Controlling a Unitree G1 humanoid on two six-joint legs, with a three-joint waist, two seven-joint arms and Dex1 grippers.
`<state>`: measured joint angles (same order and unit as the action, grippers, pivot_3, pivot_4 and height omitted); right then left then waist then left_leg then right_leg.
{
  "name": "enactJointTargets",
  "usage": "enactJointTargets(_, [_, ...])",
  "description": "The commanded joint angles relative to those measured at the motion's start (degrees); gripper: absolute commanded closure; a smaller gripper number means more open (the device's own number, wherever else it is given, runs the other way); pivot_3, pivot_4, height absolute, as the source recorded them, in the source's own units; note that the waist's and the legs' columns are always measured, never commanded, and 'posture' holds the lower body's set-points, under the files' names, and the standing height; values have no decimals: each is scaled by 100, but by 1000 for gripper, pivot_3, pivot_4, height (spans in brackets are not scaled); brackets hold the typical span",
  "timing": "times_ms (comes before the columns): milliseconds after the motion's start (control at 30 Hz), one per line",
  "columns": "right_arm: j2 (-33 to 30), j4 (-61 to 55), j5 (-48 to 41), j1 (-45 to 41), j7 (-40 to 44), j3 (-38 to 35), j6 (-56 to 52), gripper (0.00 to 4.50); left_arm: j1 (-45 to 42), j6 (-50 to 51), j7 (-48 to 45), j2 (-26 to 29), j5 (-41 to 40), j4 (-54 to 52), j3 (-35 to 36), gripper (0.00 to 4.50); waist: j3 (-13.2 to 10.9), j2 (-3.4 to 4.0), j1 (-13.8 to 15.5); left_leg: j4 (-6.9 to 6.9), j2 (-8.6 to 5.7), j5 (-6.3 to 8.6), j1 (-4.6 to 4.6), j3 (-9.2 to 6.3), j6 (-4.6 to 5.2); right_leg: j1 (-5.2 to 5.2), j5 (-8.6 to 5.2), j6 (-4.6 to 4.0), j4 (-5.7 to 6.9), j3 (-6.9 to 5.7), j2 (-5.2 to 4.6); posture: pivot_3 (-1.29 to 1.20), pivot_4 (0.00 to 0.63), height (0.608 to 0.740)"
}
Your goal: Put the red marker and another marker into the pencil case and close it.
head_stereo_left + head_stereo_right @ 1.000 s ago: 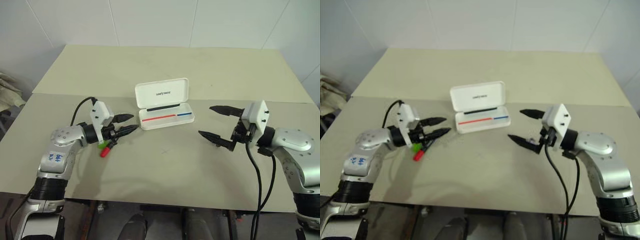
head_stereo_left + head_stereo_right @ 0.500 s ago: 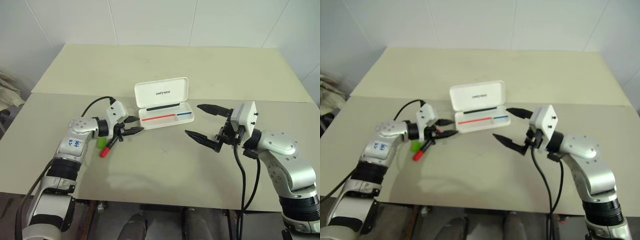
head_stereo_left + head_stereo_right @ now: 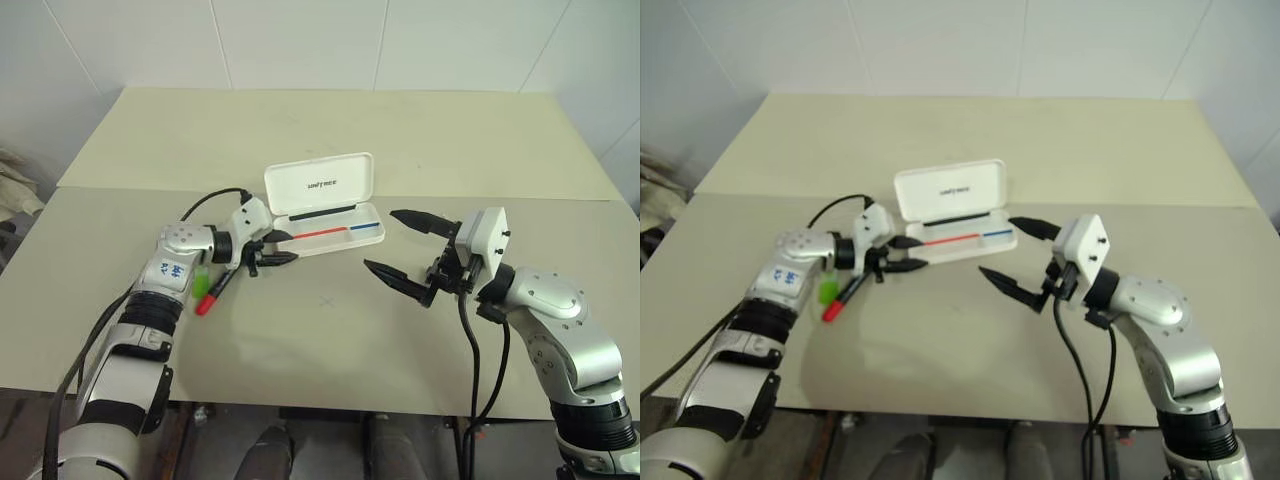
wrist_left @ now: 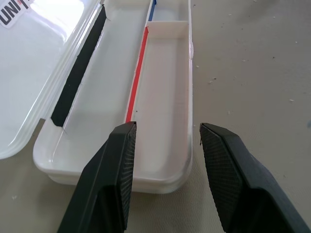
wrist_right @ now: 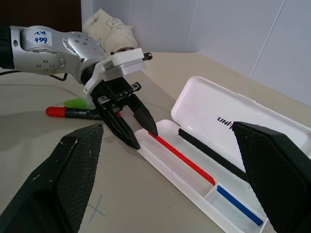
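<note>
Nearest to the camera, on the robot's right side, the right gripper hangs above the beige table with its two black fingers spread wide and nothing between them; the forearm is bent inward, so the fingers point toward the left arm. Across from it the left gripper reaches forward with its arm stretched low over the table, and its fingers stand partly apart and empty, the tips just at the near short end of the white rectangular hard plastic pencil case. Behind this gripper, beside the left wrist, the slim red and black marker lies flat on the table, and the short light green highlighter lies just next to it, partly hidden by the forearm. Farther on, the case is open, its lid with small dark lettering tilted up and back, red and blue stripes showing inside the tray.
</note>
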<state>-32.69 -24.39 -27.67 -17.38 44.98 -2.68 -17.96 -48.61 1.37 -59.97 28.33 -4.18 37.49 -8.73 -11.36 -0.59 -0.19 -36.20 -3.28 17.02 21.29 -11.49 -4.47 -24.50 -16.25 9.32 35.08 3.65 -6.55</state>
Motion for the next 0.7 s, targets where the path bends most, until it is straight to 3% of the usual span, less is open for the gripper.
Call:
enactJointTargets(33, [-5,-262,-37,-1,-54,-78,58,0,-157,-49,-84,-72,159,251,-110,2320,0,0,0,0,0,0,0,0,0,0,0,0,0,0,0,0,150,740])
enactJointTargets(367, [-32,-336,-75,78,-128,-134,35,0,-244,-554,-89,-140,228,360,-46,2320,0,-1,-15,0,1,-1,-3,0,-1,0,0,0,3,0,1,0,150,740])
enactJointTargets(700, [-11,-325,-113,-27,-178,-115,10,0,-148,-111,-565,-12,417,272,-308,2320,1,0,-24,0,1,-1,-4,0,-1,0,0,0,6,0,1,0,150,740])
